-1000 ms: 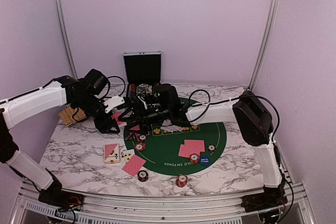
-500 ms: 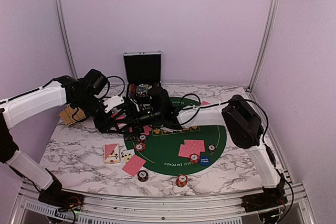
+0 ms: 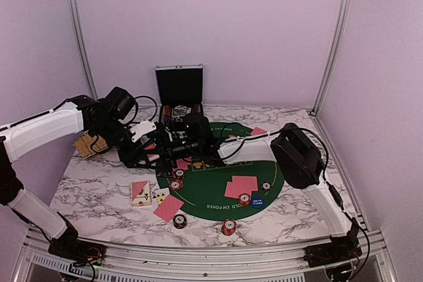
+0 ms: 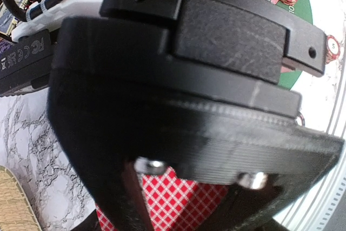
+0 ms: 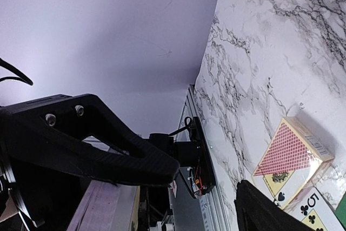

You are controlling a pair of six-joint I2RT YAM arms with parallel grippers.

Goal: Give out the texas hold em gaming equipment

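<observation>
My left gripper (image 3: 149,155) hovers at the left rim of the green poker mat (image 3: 218,208), shut on red-backed playing cards (image 4: 174,197) that show between its fingers. My right gripper (image 3: 170,144) reaches across the mat and sits right against the left one; its black body fills the left wrist view. Its fingers (image 5: 113,150) stand apart with the left gripper's cards visible between them. More red-backed cards (image 3: 242,185) lie on the mat, and one (image 3: 168,207) lies off it. Striped poker chips (image 3: 229,227) and a blue marker disc (image 3: 257,202) are near the mat's front.
An open silver-edged black case (image 3: 179,90) stands at the back. A woven tan tray (image 3: 88,144) sits at the left under my left arm. A card box (image 3: 140,192) and a face-up card (image 3: 160,196) lie on the marble left of the mat.
My right arm has swung left, bringing its gripper up against the left one, with its jaws a little narrower. The left arm has stayed put with its cards.
</observation>
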